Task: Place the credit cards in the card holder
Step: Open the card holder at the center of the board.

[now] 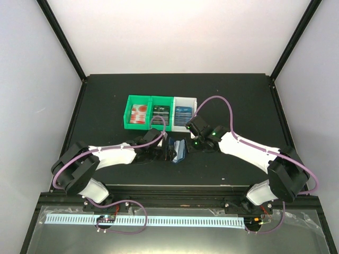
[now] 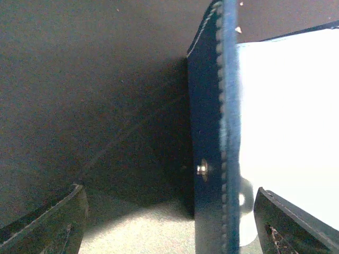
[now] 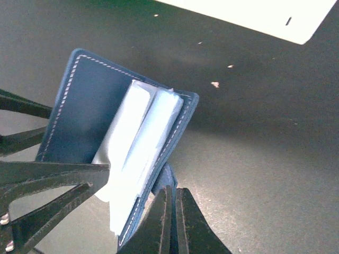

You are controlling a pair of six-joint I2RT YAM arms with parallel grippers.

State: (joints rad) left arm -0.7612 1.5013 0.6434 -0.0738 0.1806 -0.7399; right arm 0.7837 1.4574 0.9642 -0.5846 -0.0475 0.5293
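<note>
Wallet (image 1: 177, 150) stands half open on the black table (image 1: 238, 106), just below the centre of the top view, between the two grippers. The left gripper (image 2: 169, 193) has its fingers spread wide, with the wallet's stitched edge upright between them, nearer the right-hand finger. The right gripper (image 3: 172, 193) has its fingers pressed together at the wallet's lower corner, against a blue tab; whether they pinch it is unclear. Cards (image 1: 140, 113) lie in the green-and-white bins (image 1: 139, 126) above.

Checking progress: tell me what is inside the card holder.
The card holder stands part-open, showing pale blue-grey pockets; no card shows. The pockets' depths are hidden.
</note>
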